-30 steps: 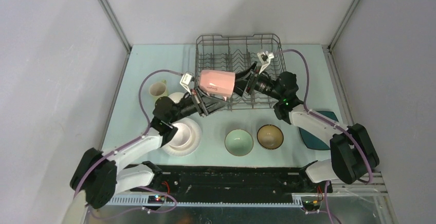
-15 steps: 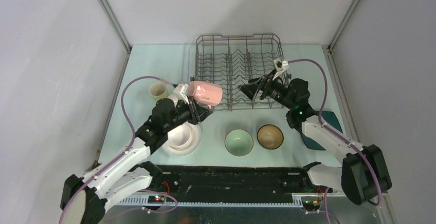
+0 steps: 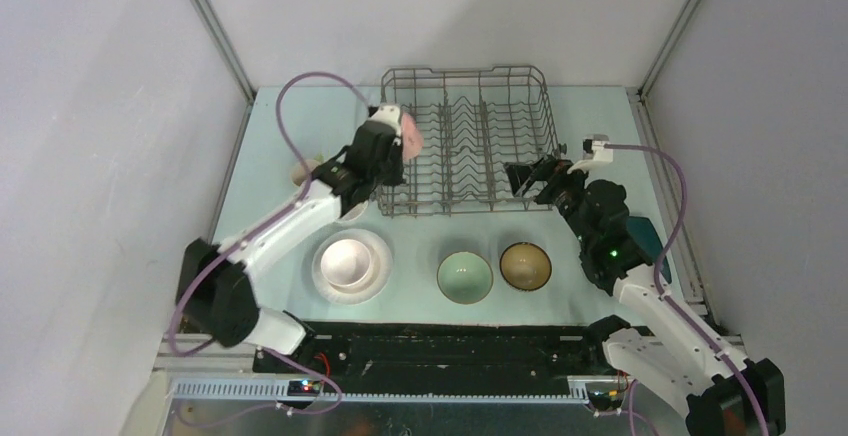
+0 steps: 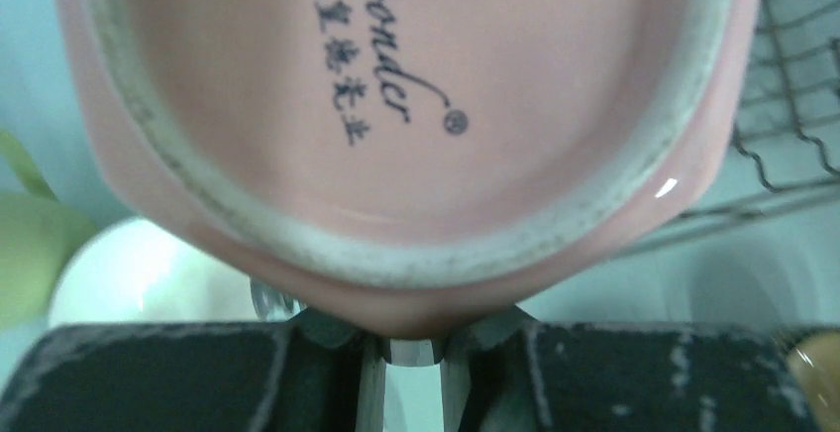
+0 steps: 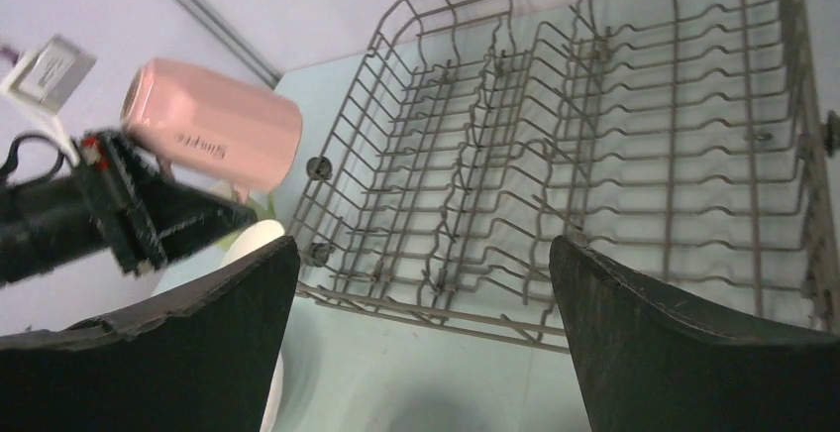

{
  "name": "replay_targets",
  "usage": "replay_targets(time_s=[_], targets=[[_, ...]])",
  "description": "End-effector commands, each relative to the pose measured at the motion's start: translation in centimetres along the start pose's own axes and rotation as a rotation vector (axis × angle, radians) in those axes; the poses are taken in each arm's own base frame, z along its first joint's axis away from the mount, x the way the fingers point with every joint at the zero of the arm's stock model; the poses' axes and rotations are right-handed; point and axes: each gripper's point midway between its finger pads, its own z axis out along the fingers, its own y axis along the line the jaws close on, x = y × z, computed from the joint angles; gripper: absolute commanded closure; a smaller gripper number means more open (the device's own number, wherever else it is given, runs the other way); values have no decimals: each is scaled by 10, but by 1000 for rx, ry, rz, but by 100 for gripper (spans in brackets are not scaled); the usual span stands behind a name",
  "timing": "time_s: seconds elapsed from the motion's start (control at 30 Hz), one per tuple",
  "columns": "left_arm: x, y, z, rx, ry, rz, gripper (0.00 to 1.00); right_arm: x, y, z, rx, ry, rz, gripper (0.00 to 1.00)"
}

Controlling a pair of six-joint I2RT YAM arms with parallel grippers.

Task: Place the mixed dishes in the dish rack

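The pink mug (image 3: 402, 128) hangs on its side at the left wall of the dish rack (image 3: 463, 72), with my left gripper (image 3: 384, 148) shut on its lower edge. In the left wrist view the mug's base (image 4: 396, 105) fills the frame above the gripper (image 4: 413, 353). My right gripper (image 3: 527, 177) stands wide open and empty at the rack's right front corner. Its view shows the rack (image 5: 634, 135), which holds no dishes, and the mug (image 5: 213, 130) at the upper left.
A pale pink bowl (image 3: 347, 259) sits on the white plate (image 3: 322, 281). A pale green bowl (image 3: 465, 276) and a brown bowl (image 3: 525, 265) stand in front of the rack. The teal plate (image 3: 647, 239) lies under my right arm. The yellow-green mug (image 4: 25, 244) and a white bowl (image 4: 139, 273) are left of the rack.
My left arm has carried the pink mug from the rack's front to its left side. The right gripper has opened wide and drawn back to the right, away from the mug.
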Motion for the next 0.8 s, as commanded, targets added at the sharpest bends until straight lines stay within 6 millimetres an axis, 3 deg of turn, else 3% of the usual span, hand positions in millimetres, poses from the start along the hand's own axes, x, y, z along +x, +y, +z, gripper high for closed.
replay_targets(time_s=[0.0,0.17,0.2,0.47,0.5,0.53,0.77], targets=[[-66,-1,28,-122,-83,127,100,7,-22,-7,99,1,-25,0],[-80,4,79,-224,16,200,100,3,-21,-9,98,-12,-23,0],[-90,5,94,-235,14,192,100,2,-21,-10,96,-14,-23,0],[-108,30,167,-266,104,172,100,1,-20,-8,85,-25,-31,0],[-98,36,181,-281,130,180,100,2,-20,-8,81,-23,-29,0],[-112,39,182,-285,101,168,100,1,-19,-7,77,-28,-29,0],[-110,72,218,-311,67,133,100,3,-20,-5,69,-27,-24,0]])
